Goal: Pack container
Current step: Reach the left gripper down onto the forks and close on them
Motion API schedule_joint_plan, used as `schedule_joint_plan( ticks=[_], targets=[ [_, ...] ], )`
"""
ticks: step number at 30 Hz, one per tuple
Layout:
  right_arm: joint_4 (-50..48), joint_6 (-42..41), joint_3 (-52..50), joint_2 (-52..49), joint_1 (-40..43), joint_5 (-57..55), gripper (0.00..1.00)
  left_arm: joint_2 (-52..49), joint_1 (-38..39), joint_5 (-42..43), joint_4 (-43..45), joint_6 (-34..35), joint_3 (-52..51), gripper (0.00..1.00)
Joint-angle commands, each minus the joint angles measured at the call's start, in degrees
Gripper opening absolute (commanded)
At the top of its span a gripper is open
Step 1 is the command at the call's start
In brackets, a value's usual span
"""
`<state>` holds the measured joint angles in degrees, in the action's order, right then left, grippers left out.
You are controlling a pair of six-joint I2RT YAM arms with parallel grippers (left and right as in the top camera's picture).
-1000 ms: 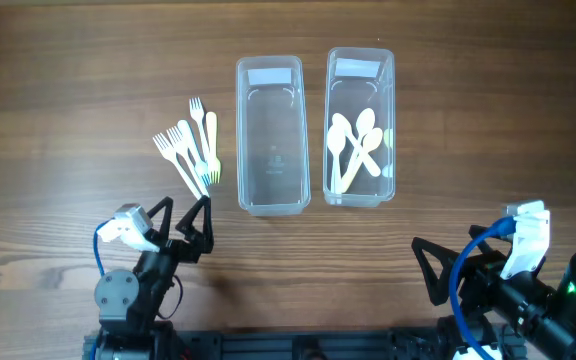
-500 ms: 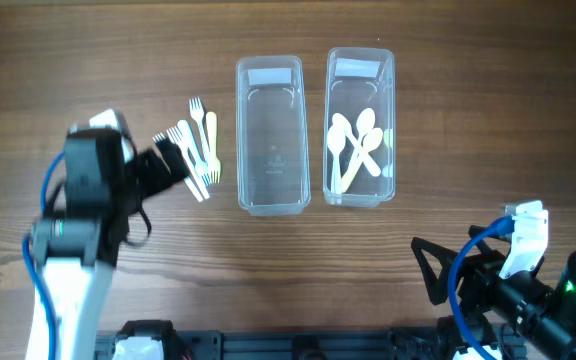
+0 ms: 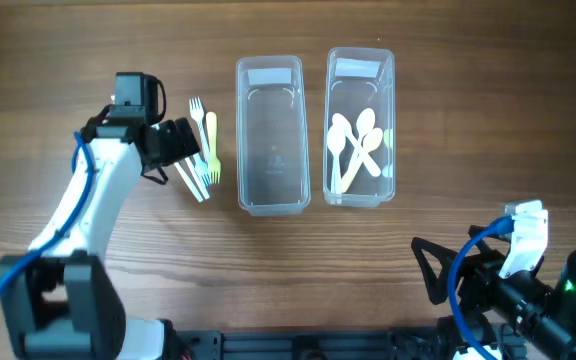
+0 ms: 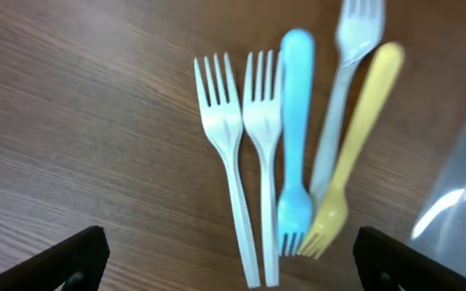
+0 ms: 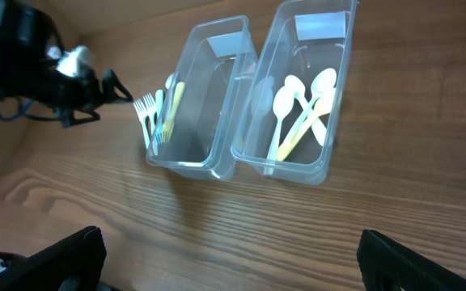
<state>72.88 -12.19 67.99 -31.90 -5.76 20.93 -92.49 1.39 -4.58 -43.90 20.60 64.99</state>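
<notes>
Several plastic forks (image 3: 201, 150) lie on the table left of an empty clear container (image 3: 270, 135). In the left wrist view they are two white forks (image 4: 237, 162), a blue one (image 4: 295, 153), a yellow one (image 4: 350, 153) and another white one behind. A second clear container (image 3: 360, 125) holds several white and yellow spoons (image 3: 356, 148). My left gripper (image 3: 180, 142) is open, hovering over the forks' left side, holding nothing. My right gripper (image 3: 438, 270) is open and empty, raised at the front right, far from both containers.
The containers stand side by side at the table's back centre; they also show in the right wrist view, the empty one (image 5: 203, 97) and the spoon one (image 5: 302, 89). Bare wood surrounds them. My left arm (image 3: 93, 200) stretches from the front left.
My left arm has swung down from its rest at the front left and out to the forks. The right arm has not moved.
</notes>
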Motion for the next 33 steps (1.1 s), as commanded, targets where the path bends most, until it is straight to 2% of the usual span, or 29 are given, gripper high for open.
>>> schedule_joint_plan(
  ticks=[1, 7, 11, 14, 15, 20, 22, 26, 30, 33],
  targets=[
    [-0.1, -0.8, 0.1, 0.2, -0.2, -0.6, 1.0, -5.6, -1.0, -0.8, 0.0, -0.5, 0.5, 1.0],
    [-0.1, -0.7, 0.1, 0.2, -0.2, -0.6, 1.0, -10.3, -3.6, 4.3, 2.0, -0.5, 0.5, 0.99],
    [-0.1, -0.7, 0.1, 0.2, -0.2, -0.6, 1.0, -11.7, -3.9, 4.0, 3.0, -0.7, -0.2, 0.88],
    [-0.1, -0.7, 0.1, 0.2, -0.2, -0.6, 1.0, -11.7, -4.9, 3.5, 4.4, -0.7, -1.5, 0.86],
    [-0.1, -0.7, 0.1, 0.2, -0.2, -0.6, 1.0, -11.7, -5.6, 3.5, 4.9, -0.7, -1.9, 0.76],
    [-0.1, -0.7, 0.1, 0.2, -0.2, -0.6, 1.0, -11.8, -5.6, 4.0, 5.5, -0.7, -2.2, 0.59],
    [-0.1, -0.7, 0.1, 0.2, -0.2, -0.6, 1.0, -11.8, -5.5, 5.3, 5.9, -0.7, -2.2, 0.58],
    [-0.1, -0.7, 0.1, 0.2, -0.2, -0.6, 1.0, -11.8, -3.1, 5.6, 7.4, -0.7, -2.2, 0.64],
    [-0.1, -0.8, 0.1, 0.2, -0.2, -0.6, 1.0, -12.4, -0.4, 3.2, 9.1, 1.0, -2.2, 0.65],
    [-0.1, -0.7, 0.1, 0.2, -0.2, -0.6, 1.0, -14.3, -0.4, 3.3, 9.3, 3.0, -2.2, 0.58]
  ],
)
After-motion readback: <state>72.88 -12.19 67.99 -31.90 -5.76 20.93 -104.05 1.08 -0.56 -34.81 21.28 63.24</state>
